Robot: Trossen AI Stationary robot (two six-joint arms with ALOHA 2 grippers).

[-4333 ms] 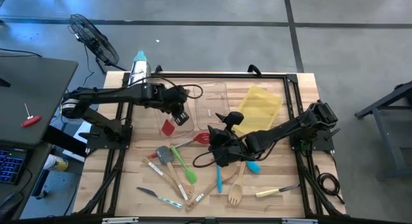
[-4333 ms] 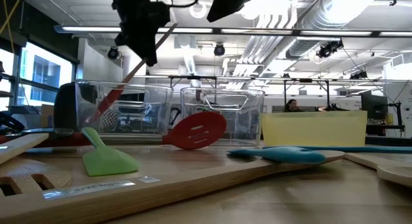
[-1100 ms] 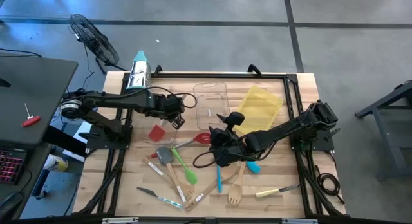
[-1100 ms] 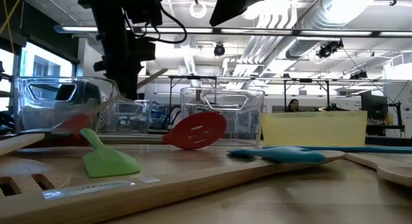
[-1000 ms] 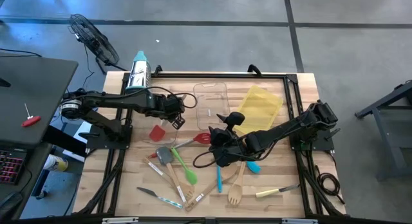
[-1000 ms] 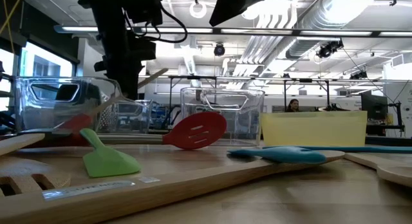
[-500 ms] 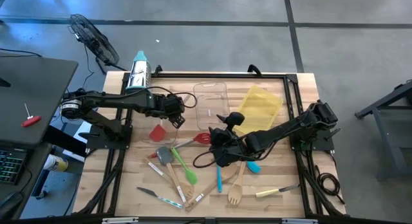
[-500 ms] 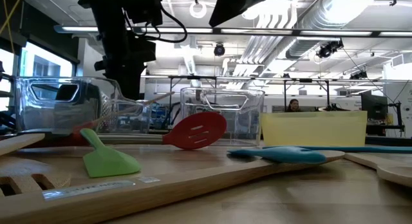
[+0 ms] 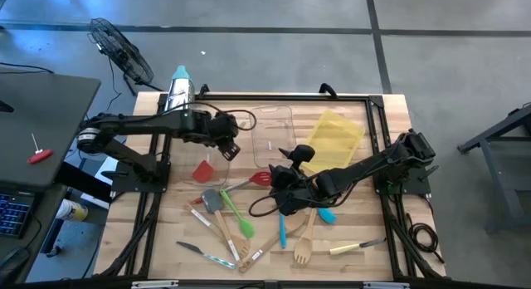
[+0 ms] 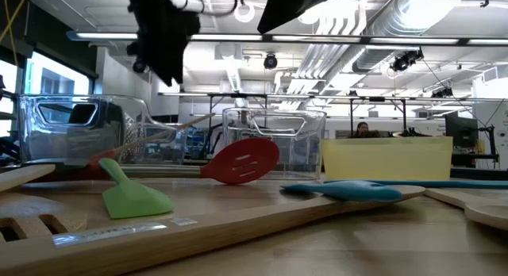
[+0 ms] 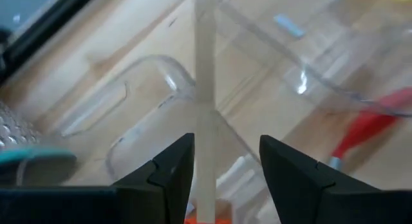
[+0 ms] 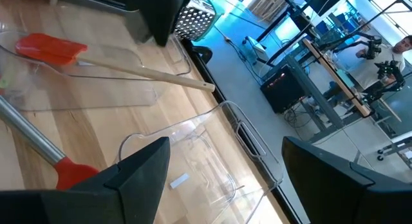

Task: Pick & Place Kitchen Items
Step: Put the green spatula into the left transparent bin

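While the left end effector (image 9: 229,148) hangs above the left clear bin (image 9: 217,153), its fingers are spread apart and hold nothing | red spatula (image 9: 202,169) lies in that bin, wooden handle on the rim | right end effector (image 9: 280,183) waits over the worktop (image 9: 365,214), fingers wide and empty, by the red slotted spoon (image 9: 260,178)

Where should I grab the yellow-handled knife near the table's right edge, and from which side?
Grip the yellow-handled knife by its pale handle, the thicker end toward the wooden fork, coming straight down with fingers across it. It lies flat and alone on the table, so nothing crowds the handle; the thin blade would likely slip.
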